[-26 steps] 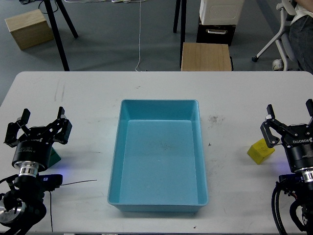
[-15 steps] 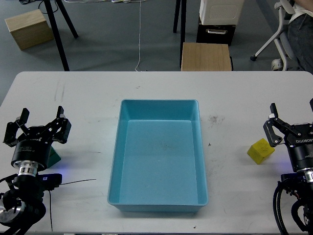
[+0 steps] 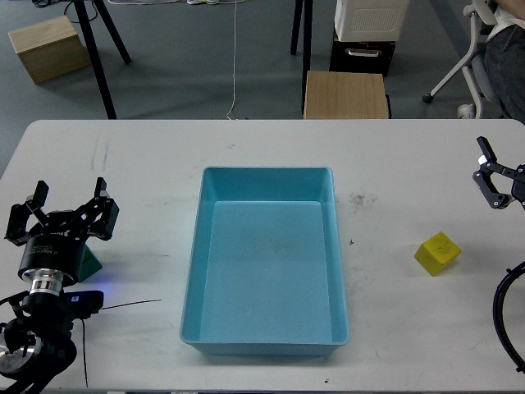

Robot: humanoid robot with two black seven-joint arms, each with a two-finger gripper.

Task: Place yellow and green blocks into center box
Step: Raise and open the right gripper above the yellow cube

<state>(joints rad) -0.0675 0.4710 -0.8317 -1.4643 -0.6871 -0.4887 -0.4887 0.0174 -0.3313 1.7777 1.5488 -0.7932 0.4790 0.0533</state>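
At the counter's (image 3: 123, 156) nine o'clock edge the left pincer (image 3: 60, 220) hangs with its fingers spread apart, gripping nothing. Just beneath it a dark green block (image 3: 89, 264) peeks out, mostly hidden by the wrist. At the middle lies the center box (image 3: 199, 246) — a shallow light-blue tray whose floor shows only faint scuffs, with no block in it. Toward three o'clock the yellow block (image 3: 437, 252) sits alone on the counter, well apart from the box. The right pincer (image 3: 495, 176) is partly cut off by the frame edge — its fingers are open, holding nothing.
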